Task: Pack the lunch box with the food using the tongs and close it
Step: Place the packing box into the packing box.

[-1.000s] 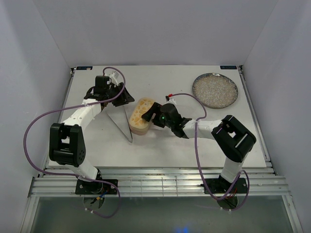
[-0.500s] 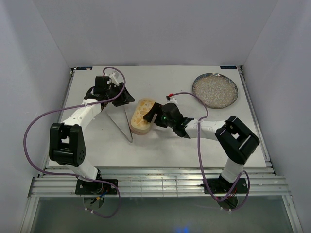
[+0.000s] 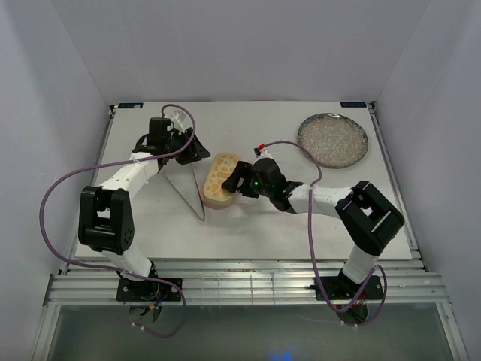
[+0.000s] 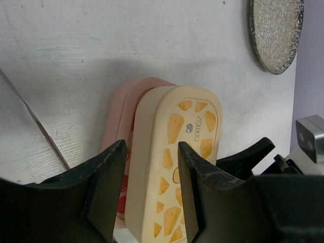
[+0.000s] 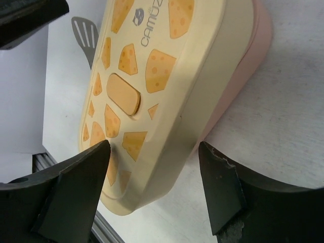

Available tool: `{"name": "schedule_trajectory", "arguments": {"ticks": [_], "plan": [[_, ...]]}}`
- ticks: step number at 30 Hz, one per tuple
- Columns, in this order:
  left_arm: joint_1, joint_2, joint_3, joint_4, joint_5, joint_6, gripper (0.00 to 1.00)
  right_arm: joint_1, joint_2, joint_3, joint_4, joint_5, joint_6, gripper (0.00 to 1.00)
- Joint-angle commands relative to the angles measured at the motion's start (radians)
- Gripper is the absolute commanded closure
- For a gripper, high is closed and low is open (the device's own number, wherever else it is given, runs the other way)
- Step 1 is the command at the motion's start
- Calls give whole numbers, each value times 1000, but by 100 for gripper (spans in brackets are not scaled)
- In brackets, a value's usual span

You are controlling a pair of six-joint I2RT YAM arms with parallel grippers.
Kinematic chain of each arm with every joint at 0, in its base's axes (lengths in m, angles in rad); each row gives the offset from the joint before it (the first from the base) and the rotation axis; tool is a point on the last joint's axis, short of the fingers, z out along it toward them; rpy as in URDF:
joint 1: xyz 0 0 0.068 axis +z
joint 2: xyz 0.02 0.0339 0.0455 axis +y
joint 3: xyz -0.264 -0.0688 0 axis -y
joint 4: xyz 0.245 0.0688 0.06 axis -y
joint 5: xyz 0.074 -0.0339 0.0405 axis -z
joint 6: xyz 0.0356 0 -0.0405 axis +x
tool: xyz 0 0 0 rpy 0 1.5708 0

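Note:
The lunch box (image 3: 218, 179) lies mid-table, its tan lid with orange cheese shapes (image 4: 177, 152) sitting a little askew on the pink tray (image 4: 119, 111). My left gripper (image 3: 192, 150) hangs open just off the box's far-left end, its jaws (image 4: 151, 152) empty with the lid seen beyond them. My right gripper (image 3: 234, 180) is open at the box's right side, and its fingers (image 5: 154, 147) straddle the lid's long edge (image 5: 202, 96) without gripping. The thin silvery tongs (image 3: 186, 194) lie flat on the table left of the box. No food shows.
A round grey speckled plate (image 3: 333, 140) sits at the back right. White walls close in the table (image 3: 263, 233) on three sides. The tongs' slotted tip (image 5: 85, 34) rests just beyond the box.
My right gripper has shifted slightly along the box's right side, its arm swinging outward. The left gripper, box and tongs stay put.

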Motion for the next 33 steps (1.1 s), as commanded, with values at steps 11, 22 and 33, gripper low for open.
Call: {"name": "schedule_trajectory", "arguments": {"ticks": [11,22,33], "plan": [[0,7,12,21,28,4,44,21,65,78,82,-81,11,26],[0,24,20,36,65,1,44,41,62,75,83,-76,24,25],[-8,30,12,65,87,-5,44,22,24,49,69,-38,19,23]]}}
